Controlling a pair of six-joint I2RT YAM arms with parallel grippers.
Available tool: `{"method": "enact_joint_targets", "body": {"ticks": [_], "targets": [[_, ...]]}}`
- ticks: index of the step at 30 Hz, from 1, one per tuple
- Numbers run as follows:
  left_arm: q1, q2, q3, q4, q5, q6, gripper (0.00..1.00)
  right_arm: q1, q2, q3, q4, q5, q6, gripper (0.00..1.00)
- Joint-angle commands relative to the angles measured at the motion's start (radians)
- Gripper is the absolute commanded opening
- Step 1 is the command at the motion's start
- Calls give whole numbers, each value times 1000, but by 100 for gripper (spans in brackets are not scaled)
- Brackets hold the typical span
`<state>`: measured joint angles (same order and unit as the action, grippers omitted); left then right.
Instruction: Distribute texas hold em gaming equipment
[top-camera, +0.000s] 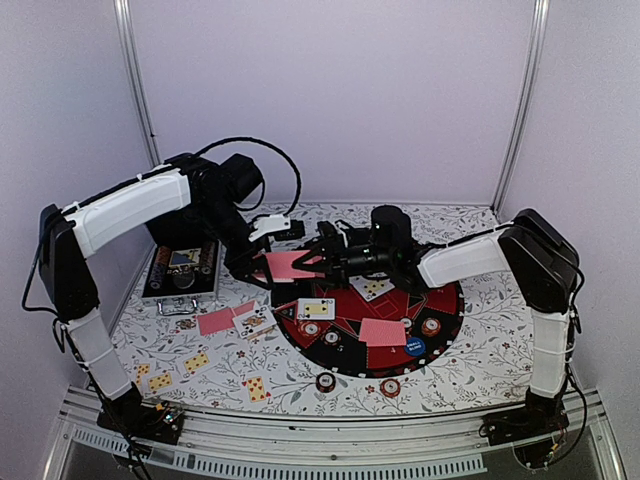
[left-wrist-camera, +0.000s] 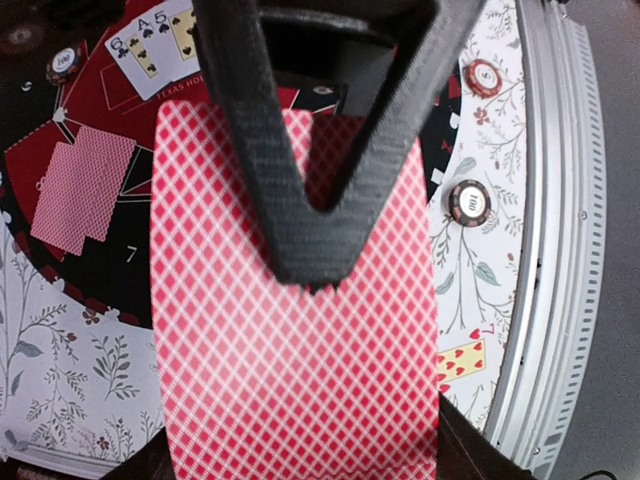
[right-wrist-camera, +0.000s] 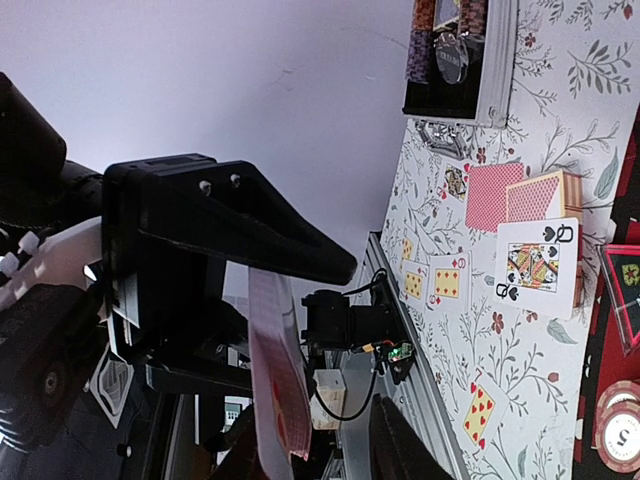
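Top external: case (top-camera: 178, 292) holds poker chips (right-wrist-camera: 446, 40); left hand (top-camera: 262, 272) pinches cards (top-camera: 290, 265), right hand (top-camera: 318, 258) spread.

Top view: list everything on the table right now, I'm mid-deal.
held cards: more than one, red backs, in the air over the mat's left edge
face-down cards: several, red backs, on mat and cloth
face-up cards: several, white, mostly on the cloth at left
chips: two, red-and-black, on the cloth at front; more on the mat
blue button: one, blue, mat front right
mat: one, black-and-red, centre
case: one, silver, far left
left claw: shut on the held cards
right claw: jaws apart around those cards
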<state>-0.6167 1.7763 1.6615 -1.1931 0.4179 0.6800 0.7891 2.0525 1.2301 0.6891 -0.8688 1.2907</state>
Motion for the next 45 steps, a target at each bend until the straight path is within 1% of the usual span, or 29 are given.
{"method": "enact_joint_targets", "body": {"ticks": [1,4,11,19,20,24,26,27,31,37,41,45], "targets": [[11,-21,13,7,39,12,22,-33,-41,-41,-56,37,-16,29],[11,-20,11,6,38,10,22,-34,-50,-41,-56,32,-17,22],[12,-20,3,6,28,12,22,-59,-90,-76,-55,26,-18,0],[15,-18,-5,9,25,13,22,-133,-192,-204,-67,19,-44,0],[15,-20,-6,7,24,13,22,-172,-223,-248,-83,10,-63,0],[15,-21,-8,5,24,13,22,-235,-258,-310,-114,-8,-102,0],[15,-20,-7,4,25,13,22,-267,-271,-332,-162,-5,-134,0],[15,-20,-7,4,24,13,22,-282,-275,-333,-203,6,-155,0],[15,-17,0,3,28,10,22,-321,-277,-304,-414,95,-318,0],[15,-12,10,-2,30,9,22,-334,-216,-241,-586,216,-469,0],[15,-12,12,-7,32,7,22,-336,-168,-198,-671,287,-544,0],[15,-12,11,-7,31,7,22,-341,-144,-178,-689,317,-576,0]]}}
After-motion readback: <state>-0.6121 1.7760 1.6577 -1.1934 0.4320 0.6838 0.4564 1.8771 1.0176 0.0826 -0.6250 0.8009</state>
